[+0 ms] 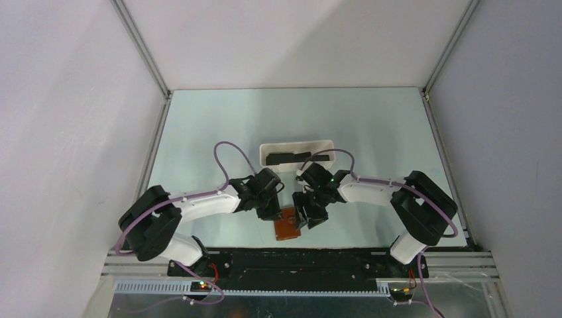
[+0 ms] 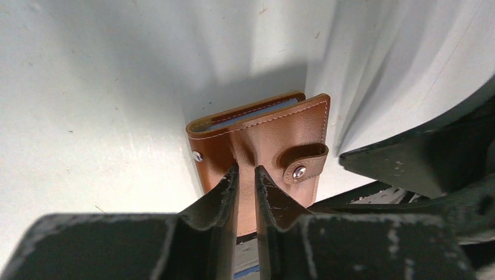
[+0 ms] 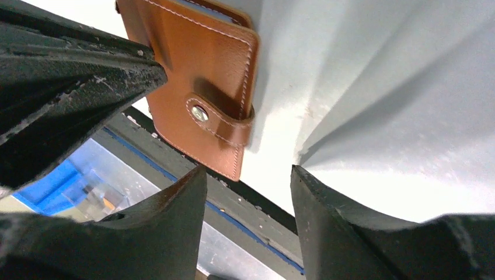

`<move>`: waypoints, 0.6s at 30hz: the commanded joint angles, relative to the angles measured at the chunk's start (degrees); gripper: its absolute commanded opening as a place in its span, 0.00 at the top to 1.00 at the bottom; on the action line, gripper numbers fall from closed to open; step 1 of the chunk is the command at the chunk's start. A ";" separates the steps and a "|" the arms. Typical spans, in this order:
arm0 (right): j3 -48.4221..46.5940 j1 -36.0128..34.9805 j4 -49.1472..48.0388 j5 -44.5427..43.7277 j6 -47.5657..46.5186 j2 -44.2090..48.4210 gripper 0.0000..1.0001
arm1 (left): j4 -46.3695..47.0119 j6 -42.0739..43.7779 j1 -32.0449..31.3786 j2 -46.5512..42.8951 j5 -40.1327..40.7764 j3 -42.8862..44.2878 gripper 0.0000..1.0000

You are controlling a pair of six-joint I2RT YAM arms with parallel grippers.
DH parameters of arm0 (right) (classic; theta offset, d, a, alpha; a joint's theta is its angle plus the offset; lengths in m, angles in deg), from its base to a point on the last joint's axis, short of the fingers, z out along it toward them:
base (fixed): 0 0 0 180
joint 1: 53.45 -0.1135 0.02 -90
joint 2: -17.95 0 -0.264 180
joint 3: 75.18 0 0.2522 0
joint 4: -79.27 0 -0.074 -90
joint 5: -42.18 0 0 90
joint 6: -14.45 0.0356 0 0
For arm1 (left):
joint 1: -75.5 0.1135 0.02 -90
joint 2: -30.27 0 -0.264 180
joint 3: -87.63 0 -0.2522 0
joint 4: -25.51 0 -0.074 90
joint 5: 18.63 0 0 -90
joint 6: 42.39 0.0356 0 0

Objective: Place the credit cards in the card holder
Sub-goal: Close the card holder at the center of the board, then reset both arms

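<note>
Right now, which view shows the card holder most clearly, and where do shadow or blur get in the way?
Left wrist: card holder sharp, evenly lit, soft shadow behind it; left gripper dark and blurred in front. Right wrist: card holder sharp too, right gripper soft and unlit, table glaring white. Top external: card holder tiny, partly covered by both grippers.

No legible text, labels or numbers.
Bare stitched leather and a plain snap on the card holder (image 2: 274, 137), centre of frame.

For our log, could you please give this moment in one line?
wallet: closed; left fingers: near-shut above it; right fingers: open; cards: in tray
</note>
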 commanded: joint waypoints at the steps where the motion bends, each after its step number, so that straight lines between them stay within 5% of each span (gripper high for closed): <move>1: 0.23 2.09 3.34 -0.50 -0.87 4.74 0.39 | 0.96 1.27 -0.21 -1.15 1.31 0.53 0.79; 12: 1.02 7.34 -1.51 6.76 -0.34 4.93 0.37 | 1.08 2.08 -0.22 -3.78 1.41 1.74 0.68; 18: 1.00 8.00 -2.49 4.54 -0.73 6.28 0.32 | 1.31 3.19 -0.23 -7.48 3.89 2.19 0.46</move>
